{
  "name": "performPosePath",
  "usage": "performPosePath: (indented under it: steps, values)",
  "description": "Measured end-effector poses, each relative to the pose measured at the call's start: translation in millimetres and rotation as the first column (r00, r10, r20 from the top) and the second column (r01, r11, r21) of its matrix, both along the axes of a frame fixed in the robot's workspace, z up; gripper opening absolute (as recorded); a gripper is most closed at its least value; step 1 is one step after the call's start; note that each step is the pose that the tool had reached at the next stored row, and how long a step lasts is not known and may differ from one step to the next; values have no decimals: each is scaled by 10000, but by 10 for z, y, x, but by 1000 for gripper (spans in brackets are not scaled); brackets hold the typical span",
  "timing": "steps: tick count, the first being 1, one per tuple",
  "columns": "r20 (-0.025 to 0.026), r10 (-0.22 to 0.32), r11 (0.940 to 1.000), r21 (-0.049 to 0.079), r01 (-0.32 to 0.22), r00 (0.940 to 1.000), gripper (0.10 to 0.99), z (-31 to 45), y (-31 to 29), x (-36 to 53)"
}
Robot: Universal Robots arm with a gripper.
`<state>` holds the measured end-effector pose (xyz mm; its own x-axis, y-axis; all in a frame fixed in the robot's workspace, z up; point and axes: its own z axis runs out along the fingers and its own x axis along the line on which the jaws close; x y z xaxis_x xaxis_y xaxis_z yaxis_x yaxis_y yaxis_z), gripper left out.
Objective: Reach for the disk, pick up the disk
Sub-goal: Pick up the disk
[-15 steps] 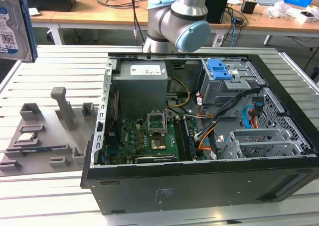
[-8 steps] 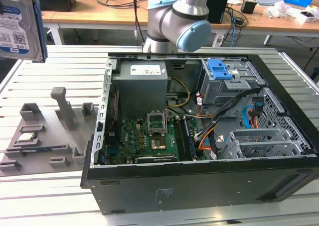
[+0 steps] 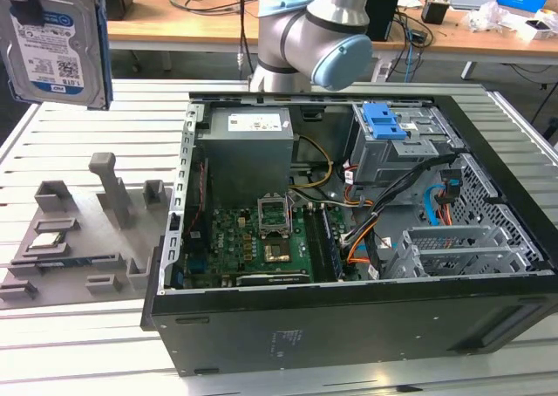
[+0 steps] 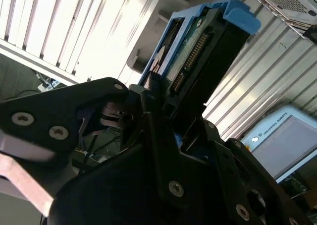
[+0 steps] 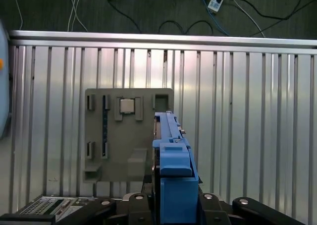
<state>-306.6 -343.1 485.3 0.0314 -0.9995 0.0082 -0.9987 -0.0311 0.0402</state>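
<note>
Clerk: Table (image 3: pixel 87 352), slatted aluminium, one. It bears the case and the plate listed below.

Checker: Largest item on it?

Clerk: Computer case (image 3: pixel 349 326), black, lying on its side with the panel off, on the exterior view's right. Contents: grey power supply (image 3: pixel 248 147) with a white label, in a far corner; green motherboard (image 3: pixel 253 239), nearer the camera; grey drive cage with a blue latch (image 3: pixel 384 121), further to the exterior view's right.

Checker: Robot arm (image 3: pixel 323 30)?

Clerk: Grey with a pale blue joint cap, above the far edge of the case.

Checker: Beside the case?

Clerk: Fixture plate (image 3: pixel 87 230), grey, flat on the table just beside the case on the exterior view's left, with posts and recesses. A small processor chip (image 5: pixel 127 105) sits in one recess.

Checker: The disk (image 3: pixel 57 43)?

Clerk: Silver hard drive with a white-and-blue label and blue side rails. It is off the table, raised in the exterior view's upper left corner, well apart from the case. The first wrist view shows it edge-on (image 5: pixel 173 150), with the fixture plate to its left.

Checker: The gripper (image 5: pixel 172 202)?

Clerk: Black, two fingers. In both wrist views it is pinching one end of the disk, one finger on each side (image 4: pixel 153 106).
</note>
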Motion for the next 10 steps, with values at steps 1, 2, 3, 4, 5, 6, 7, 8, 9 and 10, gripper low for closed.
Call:
performPosePath:
  steps: [1, 2, 3, 4, 5, 6, 7, 8, 9, 10]
  values:
    - [-3, 0, 10000, 0, 0, 10000, 365, 0, 0, 65]
    - [-7, -2, 10000, 0, 2, 10000, 365, 0, 0, 142]
    - [-11, -1, 10000, 0, 1, 10000, 365, 0, 0, 198]
    - [-12, 0, 10000, 0, 0, 10000, 365, 0, 0, 237]
    - [-16, 1, 10000, 0, -1, 10000, 365, 0, 0, 296]
    - [-17, -1, 10000, 1, 1, 10000, 365, -1, 0, 338]
    - [-22, -2, 10000, 0, 2, 10000, 365, 0, 1, 397]
    - [-24, -1, 10000, 0, 1, 10000, 365, 0, 0, 432]
    - [-27, 0, 10000, -1, 0, 10000, 365, 0, 0, 476]
    - [-28, 1, 10000, 0, -1, 10000, 365, 0, 0, 509]
